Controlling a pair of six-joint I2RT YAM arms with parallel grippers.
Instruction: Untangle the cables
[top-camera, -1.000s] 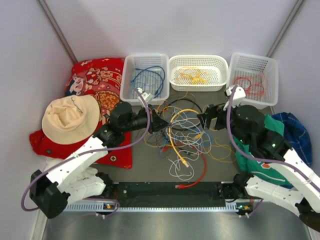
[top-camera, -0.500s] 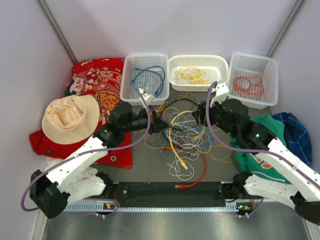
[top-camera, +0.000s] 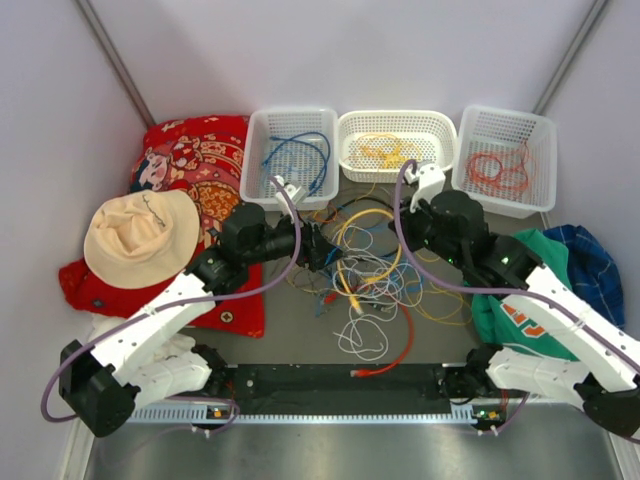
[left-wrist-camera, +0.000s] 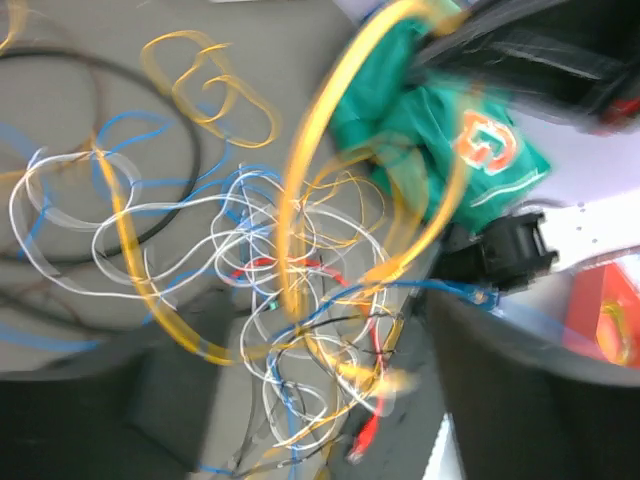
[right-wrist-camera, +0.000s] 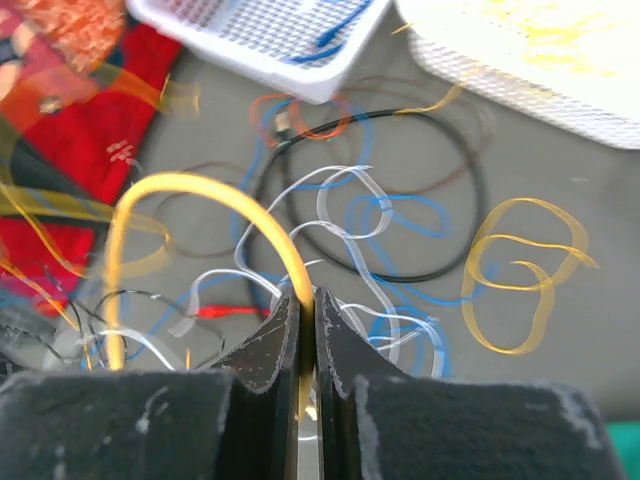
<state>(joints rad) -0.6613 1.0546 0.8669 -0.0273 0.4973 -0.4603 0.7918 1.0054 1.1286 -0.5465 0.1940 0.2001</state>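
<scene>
Nearest you, a black rail (top-camera: 340, 380) runs along the front edge of the surface (top-camera: 290, 335), and a red-orange plug (top-camera: 366, 371) lies just beyond it. The cables (top-camera: 365, 285) sit in one tangled heap in the middle of the surface, between your two arms: white, blue, yellow, black and red-orange loops crossing over each other.

Your left end effector (top-camera: 322, 250) is at the left edge of the heap. Its wrist view is blurred, but the fingers (left-wrist-camera: 520, 390) look spread, with loops of the tangle between them.

Your right end effector (right-wrist-camera: 307, 330) is at the heap's far right edge. Its jaws are pressed together on a yellow cable (right-wrist-camera: 190, 185), which arches up and away from the fingertips above the other wires.

To your left lie a tan hat (top-camera: 140, 235) and a red patterned cloth (top-camera: 195, 160). To your right are a green garment (left-wrist-camera: 430, 120) and a blue cloth (top-camera: 590, 255).

Along the far side stand three white baskets. The left basket (top-camera: 250, 165) holds blue wire, the middle basket (top-camera: 395, 117) yellow, and the right basket (top-camera: 545, 130) red-orange.
</scene>
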